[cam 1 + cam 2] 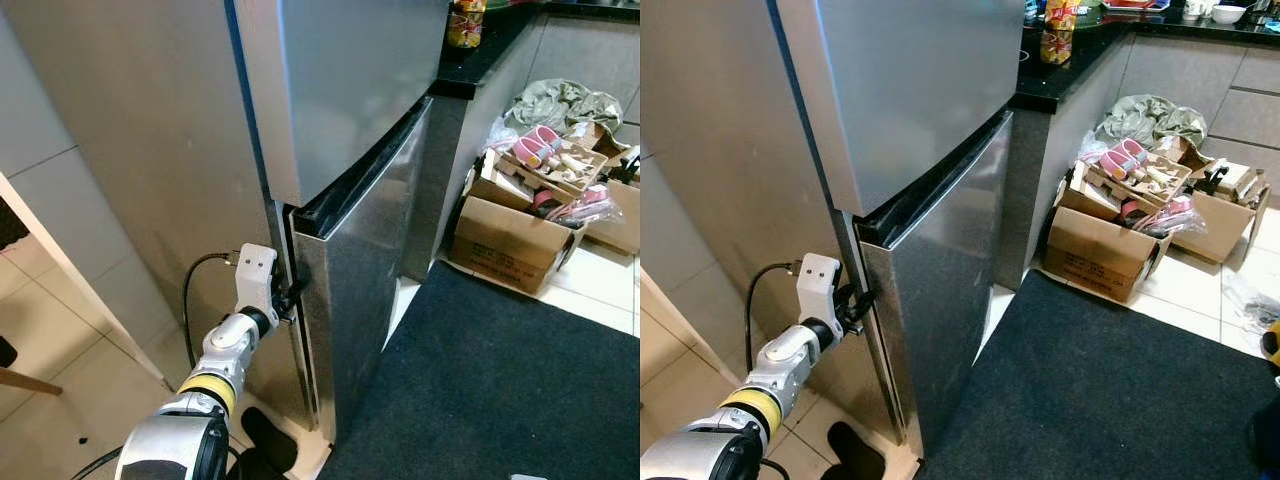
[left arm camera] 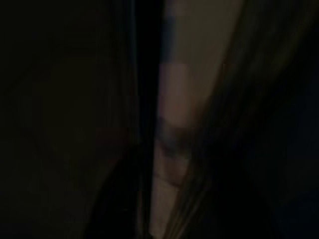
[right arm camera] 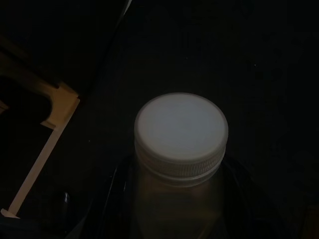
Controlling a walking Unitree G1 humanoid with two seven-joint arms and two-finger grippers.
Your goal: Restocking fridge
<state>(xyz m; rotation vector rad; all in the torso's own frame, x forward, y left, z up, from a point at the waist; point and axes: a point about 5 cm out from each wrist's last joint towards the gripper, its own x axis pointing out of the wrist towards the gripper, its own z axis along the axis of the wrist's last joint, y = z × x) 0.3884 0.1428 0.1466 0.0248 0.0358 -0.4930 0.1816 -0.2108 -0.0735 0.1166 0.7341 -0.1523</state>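
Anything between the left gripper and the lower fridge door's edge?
Nothing: in both eye views the left gripper sits right at the lower fridge door edge.

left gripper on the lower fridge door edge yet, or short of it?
Touching. In the left eye view the left gripper meets the side edge of the lower fridge door, its black fingers hooked at the door's seam, no gap visible.

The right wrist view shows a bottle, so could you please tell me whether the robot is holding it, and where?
The right gripper holds the white-capped bottle by its body below the cap; the left gripper is at the steel fridge door's edge.
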